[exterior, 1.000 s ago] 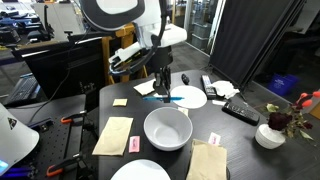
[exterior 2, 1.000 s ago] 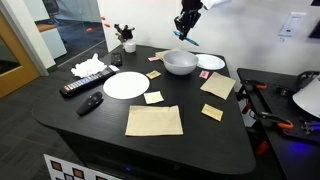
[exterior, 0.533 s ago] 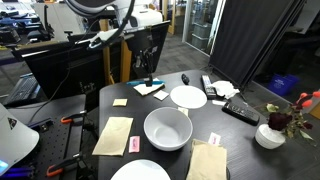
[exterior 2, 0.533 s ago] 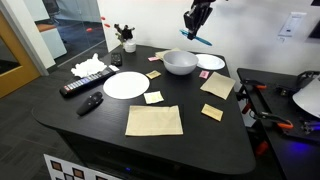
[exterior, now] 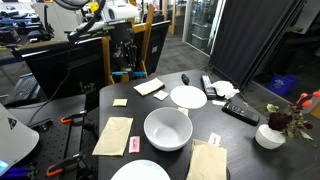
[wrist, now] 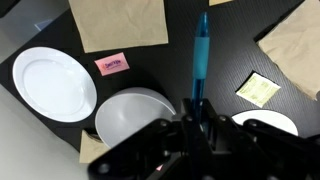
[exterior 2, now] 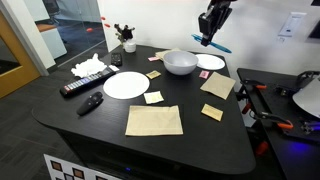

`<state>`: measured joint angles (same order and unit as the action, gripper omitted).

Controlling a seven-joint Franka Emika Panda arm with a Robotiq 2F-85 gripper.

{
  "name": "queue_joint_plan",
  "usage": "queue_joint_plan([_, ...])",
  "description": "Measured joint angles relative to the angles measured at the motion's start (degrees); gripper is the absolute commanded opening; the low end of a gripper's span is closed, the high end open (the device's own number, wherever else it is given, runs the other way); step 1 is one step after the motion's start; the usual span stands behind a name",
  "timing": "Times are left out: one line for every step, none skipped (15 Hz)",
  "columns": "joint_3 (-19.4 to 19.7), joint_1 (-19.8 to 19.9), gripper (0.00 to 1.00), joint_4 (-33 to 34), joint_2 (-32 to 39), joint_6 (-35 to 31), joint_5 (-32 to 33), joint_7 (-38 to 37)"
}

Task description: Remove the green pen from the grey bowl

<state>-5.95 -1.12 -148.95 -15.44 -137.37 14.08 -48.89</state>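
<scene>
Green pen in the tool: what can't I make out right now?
- Wrist view: the near end of the slim teal-green pen is hidden in the dark, blurred tool.
- Wrist view: the tool covers part of the round pale grey bowl.
- In an exterior view, the pen is too small to show the grip.

Lab (office-like), desk monitor (exterior: 65,70), black curtain (exterior: 250,40), wooden door (exterior 2: 15,45)

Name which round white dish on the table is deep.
The grey bowl in the middle: it has tall walls, while the far plate and the near plate are flat.
</scene>
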Motion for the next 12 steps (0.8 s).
queue_joint_plan([-0.8,0.0,0.03,-0.2,-0.2,0.7,-0.2,-1.2])
queue_joint_plan([-1.4,0.0,0.03,-0.3,-0.2,1.3,-0.4,-2.4])
queue_joint_plan([-1.9,0.0,0.03,-0.5,-0.1,1.5,-0.5,-3.5])
queue_joint_plan([-2.3,0.0,0.03,-0.6,0.1,1.5,-0.6,-4.5])
queue_joint_plan([-2.6,0.0,0.03,-0.6,0.5,1.5,-0.7,-5.1])
queue_joint_plan([-2.9,-0.1,0.03,-0.6,1.2,1.2,-0.9,-5.5])
queue_joint_plan([-3.1,-0.1,0.03,-0.6,2.0,0.7,-1.0,-5.7])
queue_joint_plan([-3.2,-0.2,0.03,-0.6,2.9,-0.1,-1.1,-5.8])
queue_joint_plan([-3.3,-0.2,0.03,-0.6,4.0,-1.1,-1.3,-5.8])
queue_joint_plan([-3.3,-0.2,0.03,-0.6,5.1,-2.3,-1.7,-5.8])
queue_joint_plan([-3.3,-0.3,0.03,-0.6,6.4,-3.8,-2.3,-5.6])
queue_joint_plan([-3.3,-0.5,0.03,-0.6,7.7,-5.4,-3.4,-5.0])
